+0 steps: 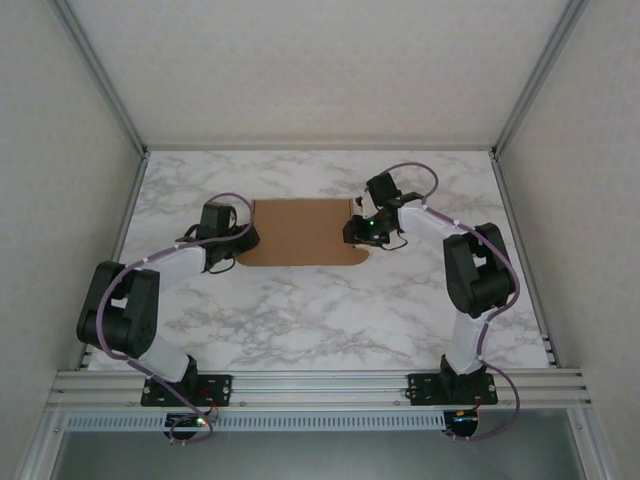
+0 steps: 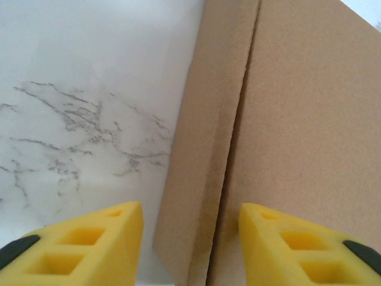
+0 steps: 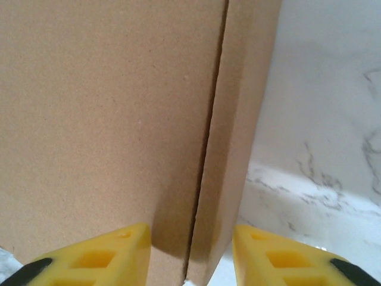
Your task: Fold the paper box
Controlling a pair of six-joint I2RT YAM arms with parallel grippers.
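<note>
On the left, our left gripper (image 1: 243, 240) sits at the left edge of the paper box (image 1: 300, 232), which lies toward the far middle of the marble table (image 1: 300, 320). Its yellow fingers (image 2: 89, 244) are spread astride the left side wall (image 2: 199, 149), not clearly touching it. On the right, our right gripper (image 1: 358, 232) mirrors this, spread over the right side wall (image 3: 238, 107).

We judge the folding well advanced: the walls are up and the top panel lies flat, so securing the sides seems left. The overhead view gives us the whole outline and its rounded near corners. The wrist views give the seams beside each wall.
</note>
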